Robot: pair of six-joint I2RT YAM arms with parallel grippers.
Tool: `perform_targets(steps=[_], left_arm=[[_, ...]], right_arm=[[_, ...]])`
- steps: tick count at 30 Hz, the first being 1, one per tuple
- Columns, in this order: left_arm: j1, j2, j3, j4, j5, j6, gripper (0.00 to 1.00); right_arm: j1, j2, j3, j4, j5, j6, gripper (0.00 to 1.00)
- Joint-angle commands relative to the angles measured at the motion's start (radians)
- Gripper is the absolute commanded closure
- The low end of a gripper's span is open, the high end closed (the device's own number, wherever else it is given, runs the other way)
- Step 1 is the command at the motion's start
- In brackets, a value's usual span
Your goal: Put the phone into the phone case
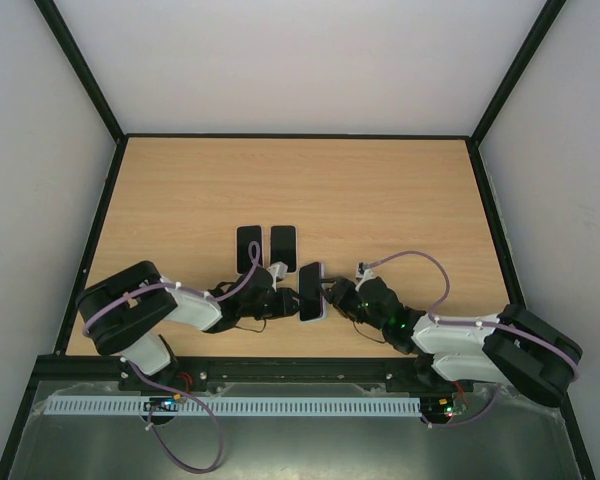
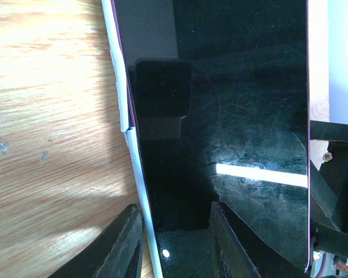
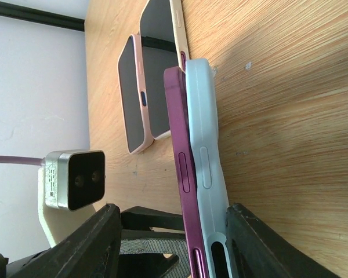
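Note:
The phone (image 1: 310, 291), with a black screen and a purple rim, is propped up off the table between my two grippers. In the right wrist view I see the phone (image 3: 180, 145) edge-on, with the pale phone case (image 3: 206, 145) pressed against its back and bowed slightly away near the middle. My left gripper (image 1: 288, 298) is partly open around the phone: one finger (image 2: 124, 243) sits behind the white case edge (image 2: 127, 87) and the other lies on the screen (image 2: 243, 116). My right gripper (image 3: 173, 217) straddles both. One finger (image 3: 249, 243) touches the case, and the other stands apart from the phone.
Two other phones in cases (image 1: 249, 248) (image 1: 283, 246) lie flat side by side just beyond the grippers, with the cream-cased one (image 3: 136, 98) close behind the held phone. The left arm's wrist camera (image 3: 72, 179) faces my right gripper. Black frame rails border the wooden table (image 1: 400, 200).

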Motion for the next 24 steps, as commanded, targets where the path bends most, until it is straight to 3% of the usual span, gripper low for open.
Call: perform_targets(steps=[1, 13, 24], left_arm=[[-0.016, -0.005, 0.013, -0.045, -0.001, 0.02, 0.66], [-0.02, -0.061, 0.004, -0.094, -0.03, 0.035, 0.62], [-0.025, -0.081, -0.003, -0.105, -0.04, 0.037, 0.6]], right_arm=[[0.017, 0.024, 0.008, 0.094, -0.099, -0.003, 0.5], [0.016, 0.08, 0.018, 0.116, -0.132, 0.017, 0.51], [0.016, 0.03, 0.044, -0.045, -0.067, -0.043, 0.85]])
